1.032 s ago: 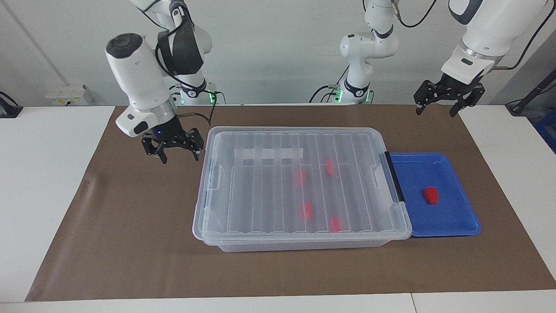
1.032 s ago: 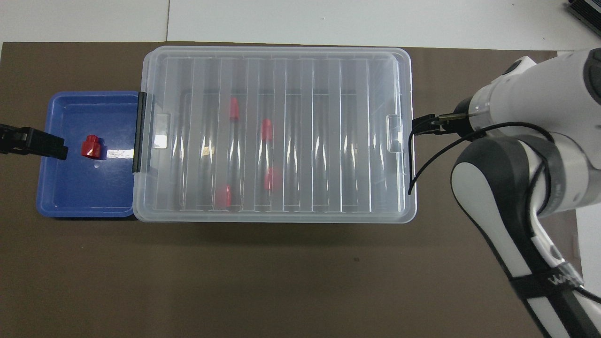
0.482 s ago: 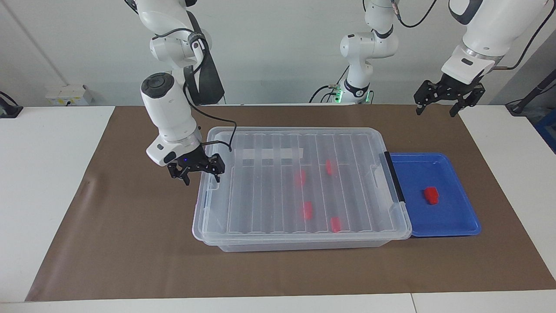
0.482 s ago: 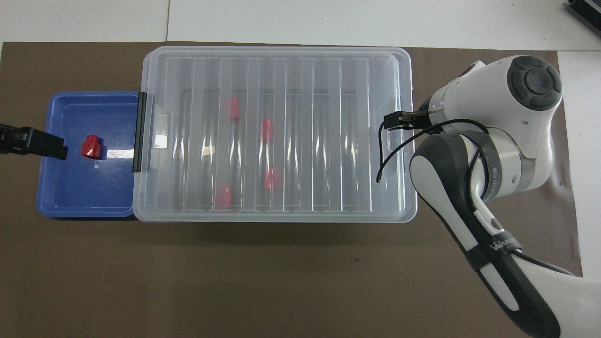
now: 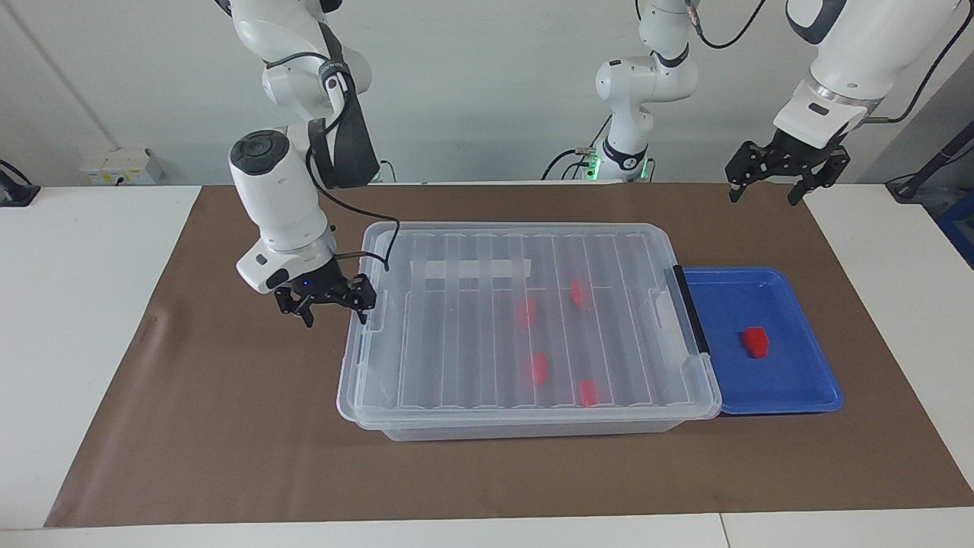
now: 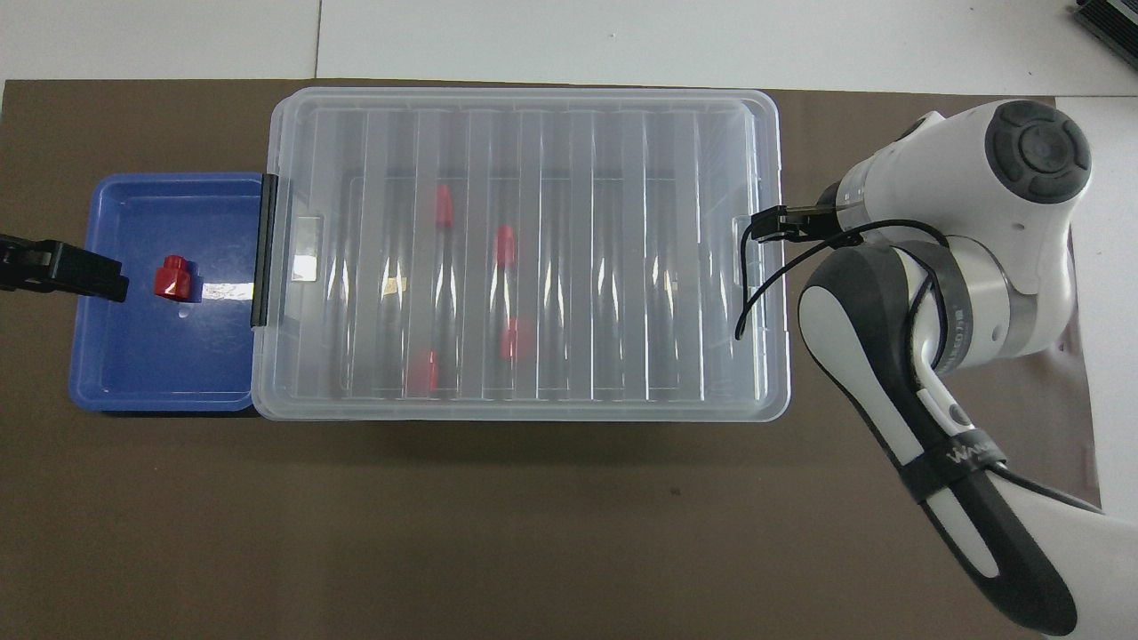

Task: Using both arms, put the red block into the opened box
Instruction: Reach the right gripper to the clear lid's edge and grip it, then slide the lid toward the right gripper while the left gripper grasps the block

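The box [image 5: 525, 327] serves as the reference item. It sits on the brown mat [image 5: 228, 426] with its ribbed clear lid [image 5: 472, 304] in place and closed over the bin. Four red blocks are visible through the lid, resting inside the box. A black handle [image 5: 691, 308] runs along the box end toward the left arm's end of the table.

The blue tray [image 5: 799, 380] lies just beside the box, touching that handle end. The red block [image 5: 755, 342] rests in the blue tray, roughly at its middle, well apart from the tray walls and outside the box.

The right gripper [image 5: 329, 303] is positioned at the box end toward the right arm's end of the table, level with the lid's small latch tab [image 5: 378, 310]. Its jaws are spread wide. One fingertip stands just at the lid rim; the other is over the mat beside the box. Whether the fingertip touches the rim cannot be determined. The gripper holds nothing. A black cable [image 6: 756, 284] from the right arm hangs over the lid edge in the overhead view.

The left gripper [image 5: 787, 176] hangs raised in the air above the blue tray and well apart from the box. Its jaws are spread wide and empty. The left arm waits.
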`<action>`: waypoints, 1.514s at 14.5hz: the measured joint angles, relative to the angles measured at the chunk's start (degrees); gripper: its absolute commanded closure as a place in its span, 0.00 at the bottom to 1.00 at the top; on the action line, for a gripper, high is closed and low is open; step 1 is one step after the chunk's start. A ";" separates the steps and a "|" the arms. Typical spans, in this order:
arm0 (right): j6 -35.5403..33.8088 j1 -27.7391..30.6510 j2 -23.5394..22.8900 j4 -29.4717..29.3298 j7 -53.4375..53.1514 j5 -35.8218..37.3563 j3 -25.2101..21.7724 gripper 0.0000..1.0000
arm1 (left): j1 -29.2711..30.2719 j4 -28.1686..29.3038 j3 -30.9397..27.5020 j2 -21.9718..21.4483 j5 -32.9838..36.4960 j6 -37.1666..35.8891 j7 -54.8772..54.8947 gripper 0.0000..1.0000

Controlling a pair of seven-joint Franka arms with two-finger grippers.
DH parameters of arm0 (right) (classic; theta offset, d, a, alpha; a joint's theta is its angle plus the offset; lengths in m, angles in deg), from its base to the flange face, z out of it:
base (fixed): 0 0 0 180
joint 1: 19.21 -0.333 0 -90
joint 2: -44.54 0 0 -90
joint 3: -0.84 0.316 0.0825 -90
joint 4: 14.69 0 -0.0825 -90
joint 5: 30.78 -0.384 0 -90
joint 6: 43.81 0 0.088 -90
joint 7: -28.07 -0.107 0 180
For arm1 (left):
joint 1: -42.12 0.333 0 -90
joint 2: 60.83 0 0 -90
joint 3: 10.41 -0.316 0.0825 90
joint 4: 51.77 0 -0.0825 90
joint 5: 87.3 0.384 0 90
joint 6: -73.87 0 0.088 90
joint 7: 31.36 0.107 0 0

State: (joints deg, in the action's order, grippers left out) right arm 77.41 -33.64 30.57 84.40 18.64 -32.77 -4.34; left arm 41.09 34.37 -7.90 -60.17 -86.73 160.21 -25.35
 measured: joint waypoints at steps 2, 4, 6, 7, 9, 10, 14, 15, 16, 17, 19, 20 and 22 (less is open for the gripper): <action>0.00 0.76 0.00 -0.01 0.00 1.67 -0.01 0.00 | 0.00 0.71 -0.04 -0.12 0.00 1.15 0.00 0.00; -0.12 1.79 0.00 -0.01 0.00 3.19 -0.03 0.00 | 0.03 2.53 -0.20 -0.63 0.00 3.32 0.00 0.00; -0.45 2.99 0.02 -0.08 0.00 3.72 -0.04 0.00 | 0.36 4.55 -0.48 -1.33 0.00 5.36 0.00 0.00; -0.78 3.61 0.02 -0.13 0.00 3.85 -0.05 0.00 | 0.70 5.50 -0.53 -1.71 0.00 6.45 0.00 0.00; -1.72 4.88 0.07 -0.24 0.19 3.95 -0.07 0.00 | 0.88 7.63 -0.70 -2.45 0.00 9.18 0.00 0.00; -2.07 5.52 0.14 -0.29 0.50 3.97 -0.08 0.00 | 0.92 9.24 -0.72 -2.94 0.00 11.13 0.00 0.00; -2.58 8.10 0.25 -0.35 1.23 4.88 -0.13 0.00 | 2.31 18.31 -0.76 -4.50 0.00 21.57 0.09 0.00; -2.95 8.60 0.31 -0.38 1.23 5.65 -0.13 0.00 | 2.75 20.31 -0.79 -4.56 0.00 24.03 0.11 0.00; -3.26 8.96 0.37 -0.40 1.24 5.94 -0.15 0.00 | 3.16 22.07 -0.80 -4.54 0.00 26.35 0.12 0.00; -3.63 9.20 0.41 -0.45 1.26 5.99 -0.19 0.00 | 3.66 23.87 -0.80 -4.51 0.00 28.82 0.12 0.00; -4.12 9.65 0.44 -0.53 1.26 6.01 -0.21 0.00 | 4.74 28.13 -0.85 -4.18 0.00 35.05 0.18 0.00; -4.18 9.94 0.44 -0.54 1.54 6.05 -0.25 0.00 | 5.21 30.26 -0.85 -3.61 0.00 38.41 0.21 0.00; -4.43 11.10 0.45 -0.61 3.49 6.19 -0.30 0.00 | 6.29 32.83 -0.88 -1.50 0.00 43.70 1.40 0.00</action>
State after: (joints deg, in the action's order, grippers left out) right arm 72.99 -22.55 31.02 83.79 22.13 -26.58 -4.64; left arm 47.39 67.20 -8.78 -61.67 -86.73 203.90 -23.95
